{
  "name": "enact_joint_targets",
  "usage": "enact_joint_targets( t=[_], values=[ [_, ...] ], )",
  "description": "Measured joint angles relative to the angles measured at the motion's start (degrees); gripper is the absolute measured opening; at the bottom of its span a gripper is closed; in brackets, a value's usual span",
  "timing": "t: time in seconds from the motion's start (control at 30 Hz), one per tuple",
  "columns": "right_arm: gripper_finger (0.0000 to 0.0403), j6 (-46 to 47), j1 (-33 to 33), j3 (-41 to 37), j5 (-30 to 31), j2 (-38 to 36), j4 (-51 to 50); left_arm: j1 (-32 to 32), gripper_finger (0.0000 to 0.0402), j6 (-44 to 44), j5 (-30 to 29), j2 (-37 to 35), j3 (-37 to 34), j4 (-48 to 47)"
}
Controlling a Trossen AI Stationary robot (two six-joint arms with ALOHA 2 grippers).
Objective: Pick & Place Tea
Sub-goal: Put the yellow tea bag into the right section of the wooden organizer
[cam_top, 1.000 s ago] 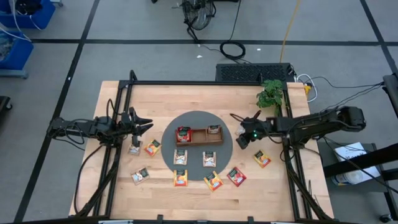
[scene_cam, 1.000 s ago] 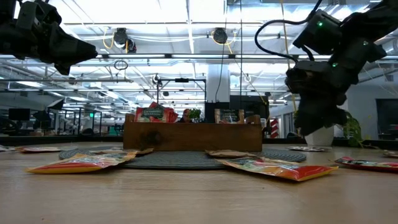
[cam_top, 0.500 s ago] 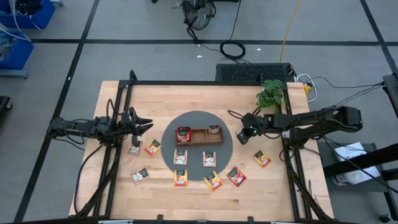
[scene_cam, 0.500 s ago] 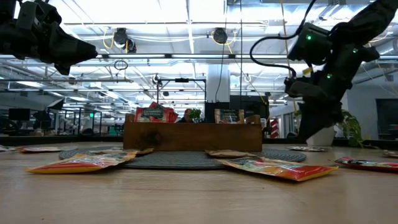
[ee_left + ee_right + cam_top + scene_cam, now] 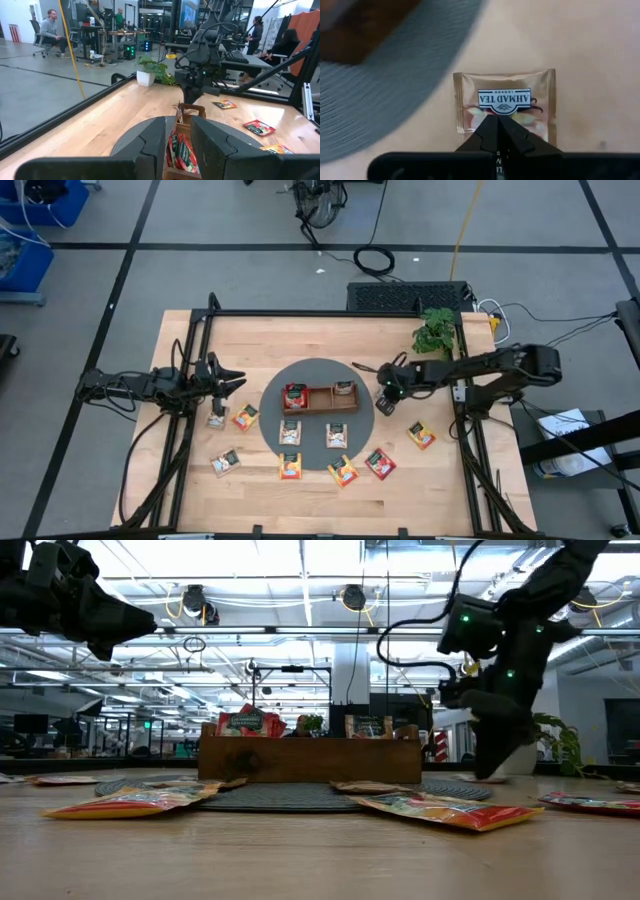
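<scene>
Tea packet directly under right gripper (fingers closed, holding it).

Bright, even light on the table from overhead, shadows beneath the arms soft and faint. At table height, ceiling strip lights blaze at twelve o'clock and blow out white; the nearest packet is soft, out of focus. Right wrist view: the grey mat smears with blur toward nine o'clock, while the printed packet reads sharp.
</scene>
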Motion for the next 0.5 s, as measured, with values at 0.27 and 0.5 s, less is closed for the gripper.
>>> enact_joint_targets(
  t=[0.27,0.5],
  values=[
    [0.0000,-1.25,0.20,5.20,-14.08,1.37,-19.93,0.00,0.0093,0.00,0.00,0.00,0.00,0.00],
    [0.0000,1.03,0.85,7.40,-5.83,1.42,-37.98,0.00,0.0093,0.00,0.00,0.00,0.00,0.00]
  ],
)
